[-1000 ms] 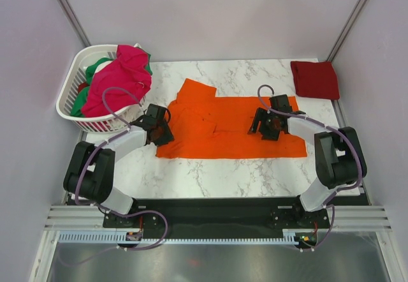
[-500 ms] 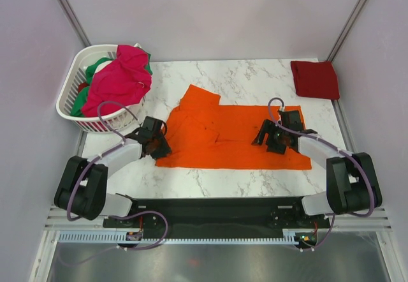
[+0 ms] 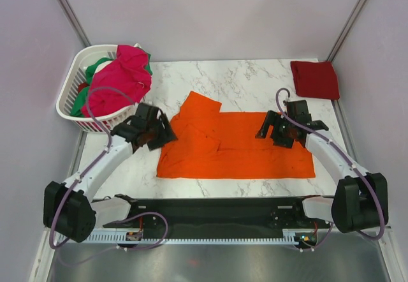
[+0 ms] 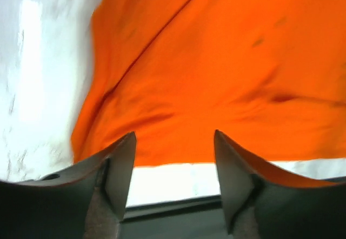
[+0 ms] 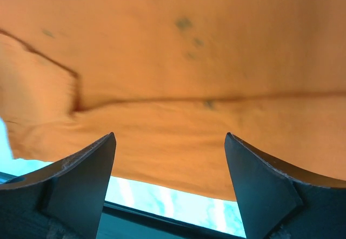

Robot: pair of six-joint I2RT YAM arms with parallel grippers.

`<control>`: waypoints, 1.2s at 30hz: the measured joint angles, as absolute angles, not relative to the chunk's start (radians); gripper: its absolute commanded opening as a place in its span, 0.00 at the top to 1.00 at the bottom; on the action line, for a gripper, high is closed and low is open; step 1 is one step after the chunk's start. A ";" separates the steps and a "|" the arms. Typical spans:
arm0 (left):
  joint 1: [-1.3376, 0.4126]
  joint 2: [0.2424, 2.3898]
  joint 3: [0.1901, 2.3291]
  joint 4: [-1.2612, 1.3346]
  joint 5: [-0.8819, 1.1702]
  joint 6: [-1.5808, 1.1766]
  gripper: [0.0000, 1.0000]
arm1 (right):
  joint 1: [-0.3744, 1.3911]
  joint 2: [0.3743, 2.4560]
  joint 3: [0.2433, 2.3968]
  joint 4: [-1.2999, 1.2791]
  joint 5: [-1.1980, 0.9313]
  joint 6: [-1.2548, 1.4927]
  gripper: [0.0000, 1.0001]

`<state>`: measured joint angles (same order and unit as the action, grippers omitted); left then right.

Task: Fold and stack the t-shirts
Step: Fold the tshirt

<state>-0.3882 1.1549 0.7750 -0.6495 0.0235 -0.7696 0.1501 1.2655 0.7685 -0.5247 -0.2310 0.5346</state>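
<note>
Low over the bench [image 3: 255, 78], left claw [image 4: 173, 158] hangs w/ jaws apart, nothing between; right claw [image 5: 168, 158] is spread wider, also empty. Both sit above the orange t-shirt [image 3: 236, 145], which lies flat mid-bench, left sleeve sticking out. Prob. light, limp, slides easily, so pinch edge corners, both layers. Dark red t-shirt [image 3: 315, 79] sits folded at far-right corner.

The orange t-shirt [image 3: 229, 145] is recorded as matt, soft cloth, lightly creased. The table [image 3: 255, 81] under it is finished in smooth white marble pattern with a faint sheen. The dark red t-shirt [image 3: 315, 79], beyond its right end, is matt cloth. The basket [image 3: 69, 100], to its left, is white slatted plastic. The left gripper [image 4: 173, 144] is fitted with dark, matt fingers [image 4: 116, 166].
</note>
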 measured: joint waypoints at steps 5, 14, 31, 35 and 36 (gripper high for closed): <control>-0.388 1.322 1.153 -0.609 -0.023 -0.638 0.18 | 0.150 1.259 0.916 -0.529 -0.236 0.508 0.08; -0.342 2.007 1.823 -0.522 0.113 -0.424 0.18 | 0.150 1.196 0.908 -0.570 -0.277 0.490 0.06; -0.277 2.394 2.055 -0.549 0.217 -0.373 0.21 | 0.150 1.173 0.851 -0.606 -0.335 0.440 0.05; -0.278 2.427 2.056 -0.548 0.221 -0.374 0.22 | 0.150 1.173 0.851 -0.606 -0.340 0.439 0.05; -0.277 2.427 2.057 -0.545 0.220 -0.373 0.22 | 0.150 1.173 0.851 -0.606 -0.340 0.439 0.05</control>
